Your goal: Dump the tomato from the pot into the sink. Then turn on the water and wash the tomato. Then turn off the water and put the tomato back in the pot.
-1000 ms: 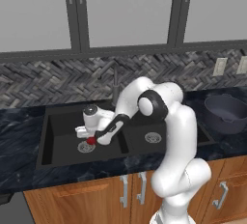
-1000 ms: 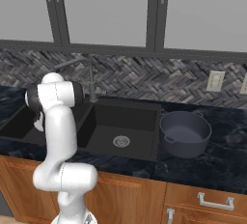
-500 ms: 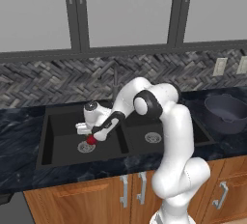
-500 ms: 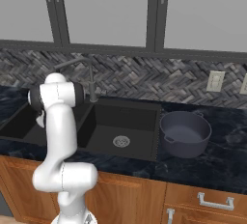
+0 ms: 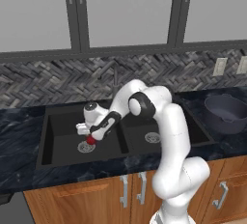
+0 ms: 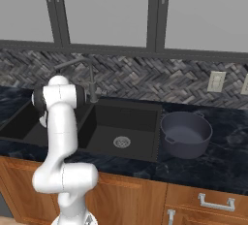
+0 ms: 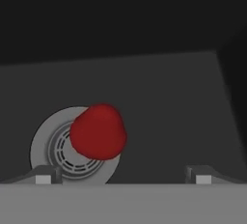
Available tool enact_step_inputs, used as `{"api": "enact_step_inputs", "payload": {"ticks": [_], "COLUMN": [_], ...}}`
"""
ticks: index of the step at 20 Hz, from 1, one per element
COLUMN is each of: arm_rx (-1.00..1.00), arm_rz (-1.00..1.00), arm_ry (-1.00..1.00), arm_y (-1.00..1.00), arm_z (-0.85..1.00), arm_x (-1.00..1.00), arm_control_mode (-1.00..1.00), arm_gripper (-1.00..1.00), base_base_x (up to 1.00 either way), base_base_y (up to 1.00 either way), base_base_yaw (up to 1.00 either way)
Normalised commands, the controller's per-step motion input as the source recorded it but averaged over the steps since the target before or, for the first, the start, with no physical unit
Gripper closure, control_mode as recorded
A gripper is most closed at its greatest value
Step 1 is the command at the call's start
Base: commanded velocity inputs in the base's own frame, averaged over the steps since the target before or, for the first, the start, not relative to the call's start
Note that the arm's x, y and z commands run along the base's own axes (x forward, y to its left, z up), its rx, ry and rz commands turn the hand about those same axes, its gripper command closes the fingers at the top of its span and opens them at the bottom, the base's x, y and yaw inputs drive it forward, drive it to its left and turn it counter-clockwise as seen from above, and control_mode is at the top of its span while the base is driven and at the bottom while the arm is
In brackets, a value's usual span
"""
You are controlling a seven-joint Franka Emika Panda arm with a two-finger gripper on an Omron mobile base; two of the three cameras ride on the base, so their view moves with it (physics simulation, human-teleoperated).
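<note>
The tomato (image 7: 98, 131) on the drain ring (image 7: 50, 151) looks smooth, round and slippery; the jaws stand apart, so grip across its middle.

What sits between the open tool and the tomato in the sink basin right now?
Nothing visible. In the hand view the tomato lies on the drain ring, with bare sink floor ahead of the open tool.

A: Base views evenly lit, flat rendered light, sharp all over, no glare. Sink (image 5: 62, 141) basins dark.
B: Hand view dim, slightly soft. Tomato (image 7: 98, 131) shows mild sheen; faint shadow on drain (image 7: 58, 151).
</note>
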Motion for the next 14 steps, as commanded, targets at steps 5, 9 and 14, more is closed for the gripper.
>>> {"api": "enact_step_inputs", "payload": {"ticks": [5, 9, 14], "arm_rx": [0.00, 0.00, 0.00], "arm_rz": [0.00, 0.00, 0.00], "arm_ry": [0.02, 0.00, 0.00], "arm_y": [0.10, 0.08, 0.05], "arm_z": [-0.22, -0.15, -0.22], "arm_x": [0.13, 0.12, 0.08], "arm_control_mode": [-1.00, -1.00, -1.00], "arm_gripper": [-1.00, -1.00, -1.00], "base_base_x": [0.00, 0.00, 0.00], "base_base_y": [0.00, 0.00, 0.00], "base_base_yaw": [0.00, 0.00, 0.00]}}
